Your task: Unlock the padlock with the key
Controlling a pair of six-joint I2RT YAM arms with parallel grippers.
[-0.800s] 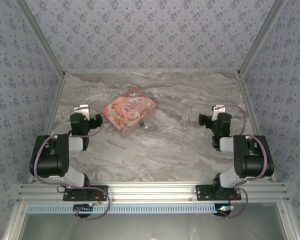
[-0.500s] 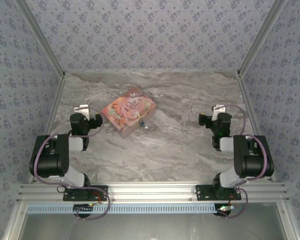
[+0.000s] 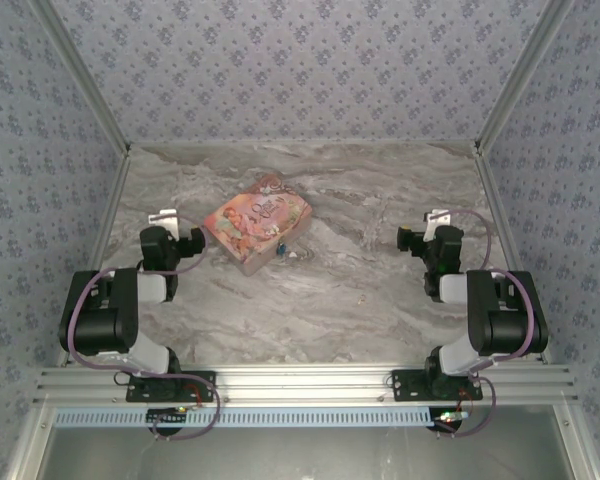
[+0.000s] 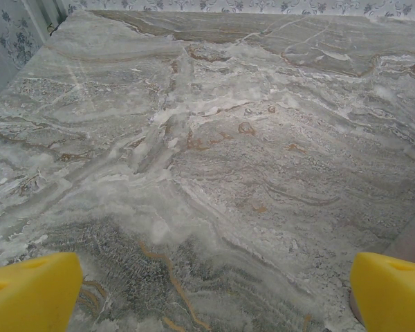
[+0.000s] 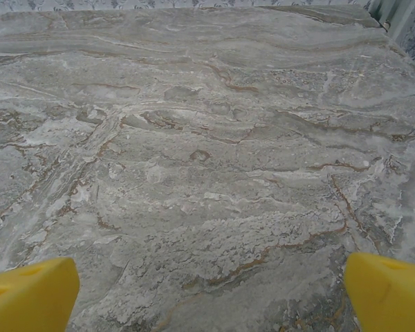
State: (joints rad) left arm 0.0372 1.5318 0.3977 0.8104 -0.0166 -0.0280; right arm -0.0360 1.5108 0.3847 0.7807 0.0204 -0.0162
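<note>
The padlock [image 3: 281, 246] is a tiny blue speck at the middle of the near right side of a pink illustrated box [image 3: 257, 222]. A tiny pale glint [image 3: 294, 253] just right of it may be the key, too small to be sure. My left gripper [image 3: 164, 217] rests folded back at the left, a short way left of the box. Its yellow fingertips [image 4: 31, 294] stand wide apart over bare marble, so the left gripper [image 4: 214, 297] is open. At the far right, my right gripper [image 3: 438, 217] is likewise open [image 5: 211, 294], with nothing between its yellow fingertips [image 5: 387, 290].
The marble tabletop [image 3: 360, 300] is walled by patterned panels with aluminium posts at the left [image 3: 80, 75] and right [image 3: 520, 75]. An aluminium rail [image 3: 300, 380] carries both arm bases along the near edge.
</note>
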